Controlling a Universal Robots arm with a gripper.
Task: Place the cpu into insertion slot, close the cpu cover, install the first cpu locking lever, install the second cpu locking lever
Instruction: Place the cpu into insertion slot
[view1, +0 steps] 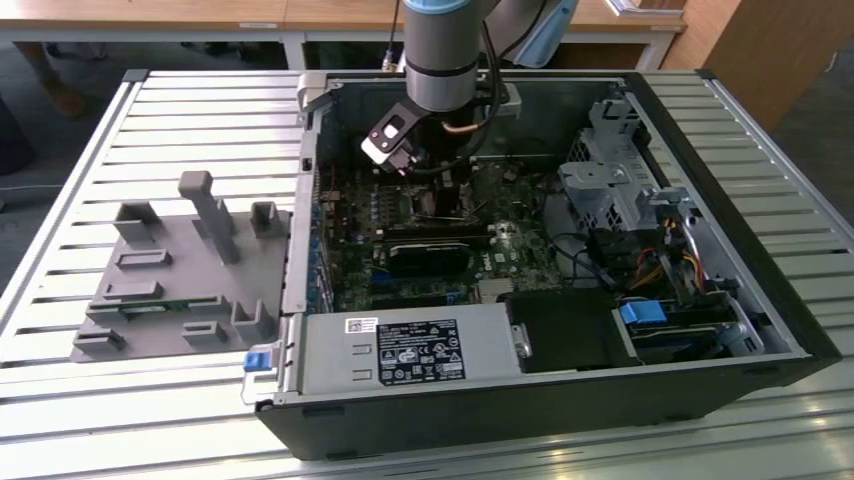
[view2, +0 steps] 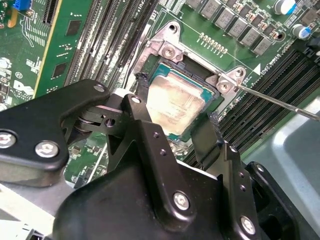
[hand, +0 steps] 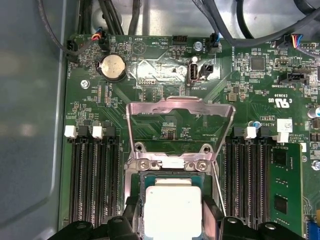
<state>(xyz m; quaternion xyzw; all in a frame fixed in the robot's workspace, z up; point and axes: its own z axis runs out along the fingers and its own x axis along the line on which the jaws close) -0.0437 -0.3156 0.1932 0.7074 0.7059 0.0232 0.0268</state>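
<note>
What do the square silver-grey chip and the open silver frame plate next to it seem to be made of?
The small square silver-grey cpu seems metal-faced, dull and matte: it glares softly, with no mirror reflection. The thin silver windowed cpu cover, standing open, looks like stamped sheet metal, satin-finished, with folded edges and a pale sheen.

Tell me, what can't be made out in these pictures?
Second wrist view: the end effector hides the cpu's near edge, so seating is unclear.
First wrist view: the picture's edge cuts off the cpu's near side.
Exterior view: whatever lies under the arm is too small to read.
</note>
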